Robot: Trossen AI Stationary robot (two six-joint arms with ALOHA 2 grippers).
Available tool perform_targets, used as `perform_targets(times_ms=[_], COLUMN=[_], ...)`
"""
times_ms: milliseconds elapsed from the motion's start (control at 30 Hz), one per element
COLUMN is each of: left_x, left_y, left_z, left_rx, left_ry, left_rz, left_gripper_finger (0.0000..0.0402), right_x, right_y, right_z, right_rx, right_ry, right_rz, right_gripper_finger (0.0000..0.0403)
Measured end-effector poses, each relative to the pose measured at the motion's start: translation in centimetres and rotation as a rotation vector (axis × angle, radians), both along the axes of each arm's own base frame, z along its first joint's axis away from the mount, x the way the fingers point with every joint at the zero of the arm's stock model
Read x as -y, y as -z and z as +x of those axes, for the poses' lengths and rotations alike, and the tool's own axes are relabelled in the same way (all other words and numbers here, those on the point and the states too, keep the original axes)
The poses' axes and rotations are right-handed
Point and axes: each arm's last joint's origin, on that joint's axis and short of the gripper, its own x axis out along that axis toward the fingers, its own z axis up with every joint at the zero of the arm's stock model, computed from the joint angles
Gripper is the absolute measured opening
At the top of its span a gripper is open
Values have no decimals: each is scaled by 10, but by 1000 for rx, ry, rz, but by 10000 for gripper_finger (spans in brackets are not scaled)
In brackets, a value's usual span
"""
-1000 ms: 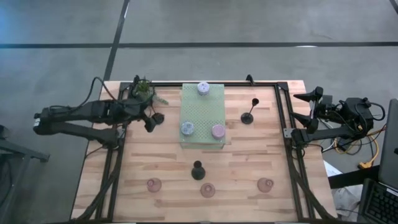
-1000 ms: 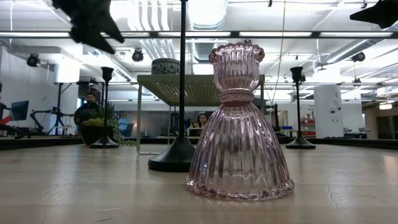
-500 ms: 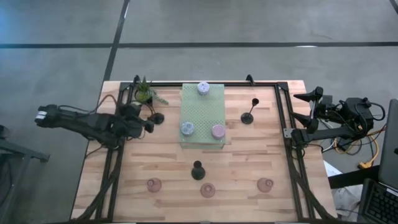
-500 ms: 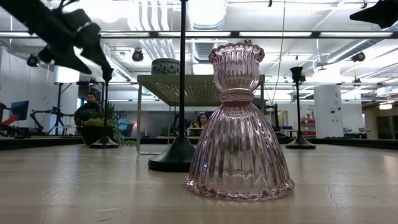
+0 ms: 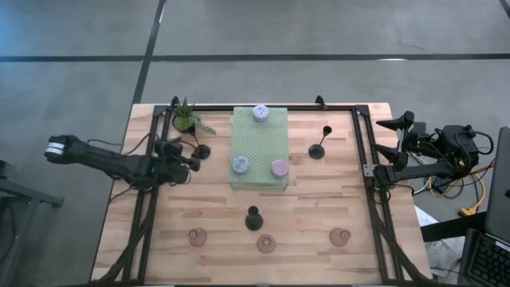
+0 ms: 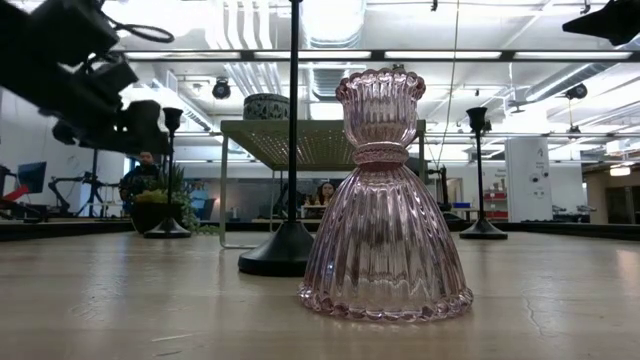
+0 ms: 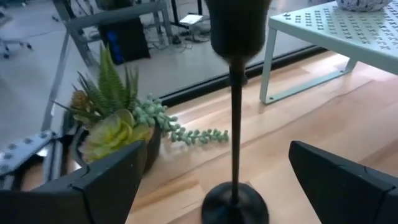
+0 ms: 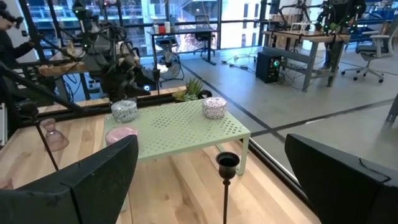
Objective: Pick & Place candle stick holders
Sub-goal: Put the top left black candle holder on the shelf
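Along the table's near edge, at 7, 6 and 5 o'clock (12 is the far edge in the high view), stand three pink ribbed glass holders [image 5: 197, 236], [image 5: 266, 244], [image 5: 340, 236], well apart, all on bare wood.

Just behind the middle one, near 6, is a black candlestick [image 5: 253, 218], upright and alone.

At centre is the pale green perforated mat [image 5: 260, 135], raised on legs. It carries three squat cups: a pale blue cup [image 5: 241, 164] and a pink cup [image 5: 279, 167] on its near half, and a lilac cup [image 5: 260, 112] at the far end, near 12.

At 3 o'clock a second black candlestick [image 5: 319, 147] stands upright on wood.

At 9 o'clock is the third black candlestick [image 7: 235, 143]. The left gripper [image 5: 190, 162] has its fingers spread wide either side of the stem, not touching it and holding nothing.

At 10–11 is the potted plant [image 5: 185, 118], just beyond that stick.

The right gripper [image 8: 211, 149] is parked off the table's right edge around 2–3, jaws spread and empty.

Count:
- black candlesticks: 3
- pink ribbed holders: 3
- squat cups: 3
- mat: 1
- plant: 1

Progress, as a judgement:
- Three cups look placed on the mat.
- Six pieces sit on wood, so roughly a third is done if the mat is the target.
- The step in hand looks like grabbing the 9 o'clock stick; the grip has not closed.
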Motion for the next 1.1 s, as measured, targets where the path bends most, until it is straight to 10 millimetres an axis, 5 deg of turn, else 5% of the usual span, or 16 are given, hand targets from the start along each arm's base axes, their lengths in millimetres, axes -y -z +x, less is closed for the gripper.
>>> perform_targets(times_ms=[200,667,867,1100], left_x=[-5,-43,-49,-49], left_y=[16,17,13,12], left_z=[4,6,8,9], left_rx=[70,74,100,86], left_ry=[5,-21,35,47], left_rz=[42,-3,-2,8], left_gripper_finger=[397,375,306,168], right_x=[0,0,0,0], right_y=[0,0,0,0], right_z=[0,0,0,0], right_rx=[0,0,0,0], right_ry=[0,0,0,0], right_rz=[1,0,1,1], right_gripper_finger=[400,400,400,400])
